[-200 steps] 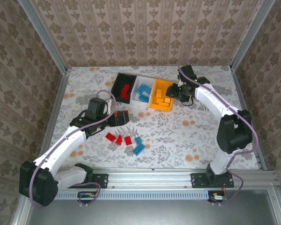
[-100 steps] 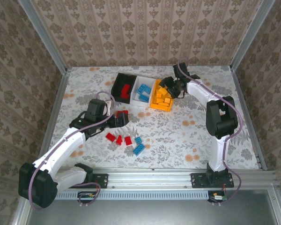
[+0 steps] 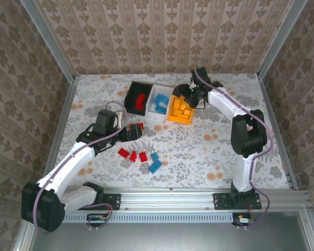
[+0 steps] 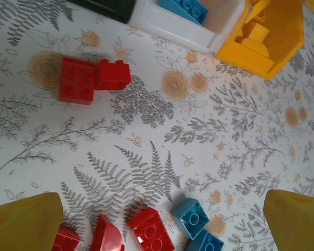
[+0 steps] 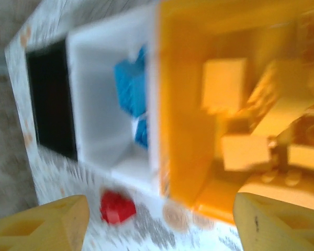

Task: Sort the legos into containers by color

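While my left pincer (image 3: 134, 132) hangs open above small red and blue studded plastic bricks (image 3: 143, 156) huddled at lower centre, closing could pinch two colours. Farther up, my right pincer (image 3: 186, 98), open and empty over the orange plastic bin (image 3: 174, 118), might clip its rim.

**A Robot Test Cell Dressed Like a Room**

Probably a lab enclosure. Aluminium frame posts (image 3: 48, 39) hold wallpaper-patterned wall panels (image 3: 162, 36) around a table under a floral cover (image 3: 209, 141). Two robot arms (image 3: 68, 167) are bolted to a metal rail (image 3: 167, 201) along its near edge.
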You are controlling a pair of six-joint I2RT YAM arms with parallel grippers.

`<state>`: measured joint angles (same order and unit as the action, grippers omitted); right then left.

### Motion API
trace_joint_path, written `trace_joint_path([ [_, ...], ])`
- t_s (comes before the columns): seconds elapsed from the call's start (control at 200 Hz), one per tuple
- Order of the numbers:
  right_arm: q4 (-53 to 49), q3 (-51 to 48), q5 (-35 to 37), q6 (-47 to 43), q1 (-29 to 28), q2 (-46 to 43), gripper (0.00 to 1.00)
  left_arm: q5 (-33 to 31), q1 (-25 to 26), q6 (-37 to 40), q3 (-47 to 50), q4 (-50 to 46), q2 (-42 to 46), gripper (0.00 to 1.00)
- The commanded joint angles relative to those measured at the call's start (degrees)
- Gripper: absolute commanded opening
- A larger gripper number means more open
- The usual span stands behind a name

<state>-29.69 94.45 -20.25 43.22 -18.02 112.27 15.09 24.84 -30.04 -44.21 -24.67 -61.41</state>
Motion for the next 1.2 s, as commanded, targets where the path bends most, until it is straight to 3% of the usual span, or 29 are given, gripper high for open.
trace_joint_path([
  [0.0,-13.69,1.8,-4.1,-17.19,-6.04,-4.41,0.78,-0.09,-0.97,-0.38,-0.85,-1.77,0.99,1.0],
  [0.135,-19.71,-5.41,1.31,-21.9,-13.47,-8.08,0.81,-1.01,-2.49,0.15,-1.33,-2.44,2.93,1.0],
  [0.31,-19.15,-11.79,8.61,-19.2,-24.37,-9.24,0.81,-2.13,-4.6,-0.22,-1.21,-2.63,5.89,1.0],
  [0.435,-16.95,-12.74,10.66,-17.1,-29.05,-6.6,0.8,-3.14,-5.57,-0.79,-0.46,-2.6,8.94,1.0],
  [0.625,-17.52,-10.07,13.03,-16.91,-32.31,-1.29,0.75,-2.89,-6.89,-0.57,0.59,-4.5,11.94,1.0],
  [1.195,-16.99,-5.63,13.48,-15.62,-33.92,6.14,0.63,-0.84,-9.28,-1.16,3.0,-3.46,13.36,1.0],
])
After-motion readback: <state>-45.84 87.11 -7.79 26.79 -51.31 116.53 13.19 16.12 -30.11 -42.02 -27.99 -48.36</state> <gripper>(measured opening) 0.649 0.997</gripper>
